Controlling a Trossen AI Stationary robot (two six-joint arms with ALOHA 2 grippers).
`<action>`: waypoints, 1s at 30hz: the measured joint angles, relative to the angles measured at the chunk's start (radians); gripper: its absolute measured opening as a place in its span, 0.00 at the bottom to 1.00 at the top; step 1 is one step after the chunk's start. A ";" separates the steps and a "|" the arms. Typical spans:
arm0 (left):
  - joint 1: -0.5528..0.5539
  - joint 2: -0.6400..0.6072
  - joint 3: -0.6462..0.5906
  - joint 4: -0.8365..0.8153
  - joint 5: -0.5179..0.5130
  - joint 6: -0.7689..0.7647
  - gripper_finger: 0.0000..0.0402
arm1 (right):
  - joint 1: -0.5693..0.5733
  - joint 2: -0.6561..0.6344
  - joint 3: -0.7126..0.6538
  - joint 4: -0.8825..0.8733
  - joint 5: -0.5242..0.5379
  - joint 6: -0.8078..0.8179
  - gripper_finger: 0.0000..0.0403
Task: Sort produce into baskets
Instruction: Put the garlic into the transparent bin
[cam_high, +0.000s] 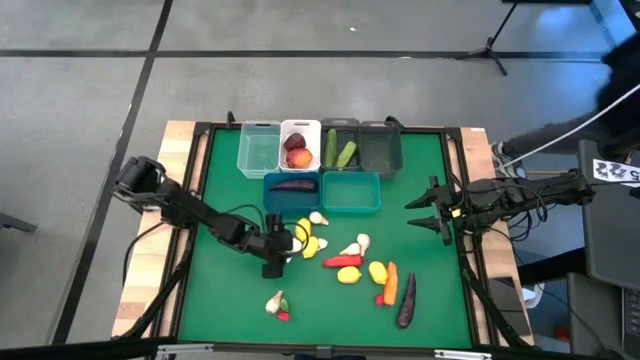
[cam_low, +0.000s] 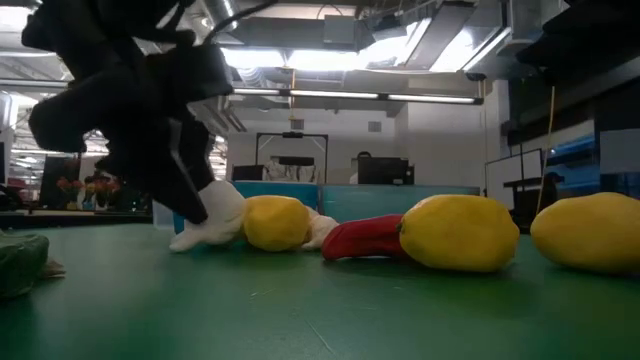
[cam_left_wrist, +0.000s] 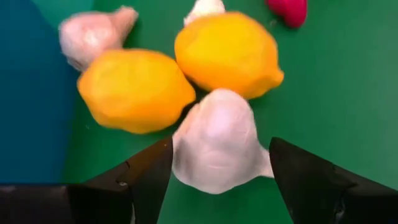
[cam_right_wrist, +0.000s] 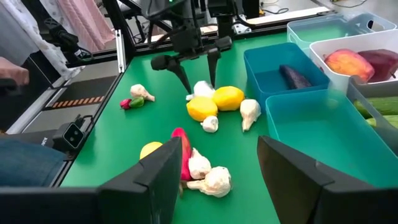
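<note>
Left wrist view: left gripper (cam_left_wrist: 214, 165) stands wide, fingers either side of a garlic (cam_left_wrist: 216, 142) on the mat, beside two lemons (cam_left_wrist: 135, 91). Right gripper (cam_high: 424, 208) waits open near the teal bin (cam_high: 351, 192), holding nothing.

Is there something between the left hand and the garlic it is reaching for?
Nothing visible. The left hand is open, with the garlic already between its fingers. Two lemons lie just behind the garlic, touching it, not in front.
</note>
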 joint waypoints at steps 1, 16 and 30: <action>0.004 0.006 0.000 -0.001 0.009 -0.008 0.65 | 0.000 0.000 0.000 0.000 0.000 0.001 0.52; 0.011 0.022 0.001 0.027 0.024 -0.078 0.46 | 0.000 0.000 0.000 -0.004 0.000 0.006 0.52; 0.018 -0.232 0.000 0.006 -0.009 -0.148 0.45 | 0.000 0.000 0.000 -0.005 0.002 0.000 0.52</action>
